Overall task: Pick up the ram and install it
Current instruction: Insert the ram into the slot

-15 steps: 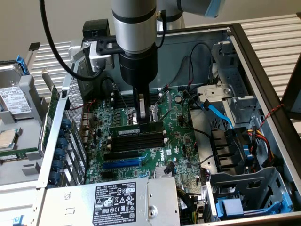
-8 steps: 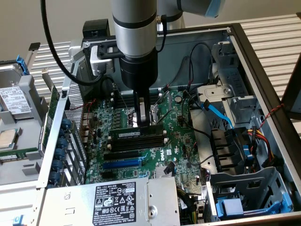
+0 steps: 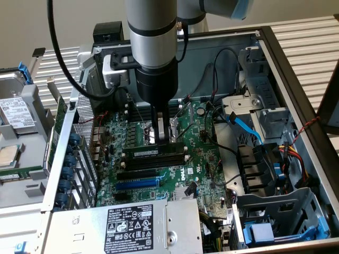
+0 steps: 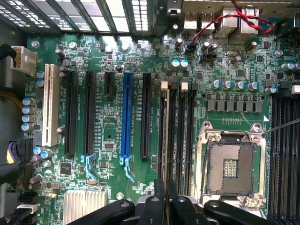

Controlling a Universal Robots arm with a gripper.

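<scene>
The ram (image 3: 145, 152) is a thin dark stick with a white label. It stands on its long edge along the black memory slots (image 3: 154, 163) of the green motherboard. My gripper (image 3: 161, 138) comes straight down on it and is shut on the ram's upper edge. In the wrist view the ram (image 4: 166, 140) shows edge-on as a thin line. It runs along the black memory slots (image 4: 180, 136) on the side toward the blue expansion slot (image 4: 125, 117). My gripper (image 4: 165, 199) pinches it near the middle. I cannot tell whether it is seated in a slot.
The open CPU socket (image 4: 229, 164) lies beside the slots, and a finned heatsink (image 4: 84, 204) sits near the fingers. In the exterior view, the power supply (image 3: 127, 225), a blue cable (image 3: 243, 124) and the drive cage (image 3: 280, 222) crowd the case walls.
</scene>
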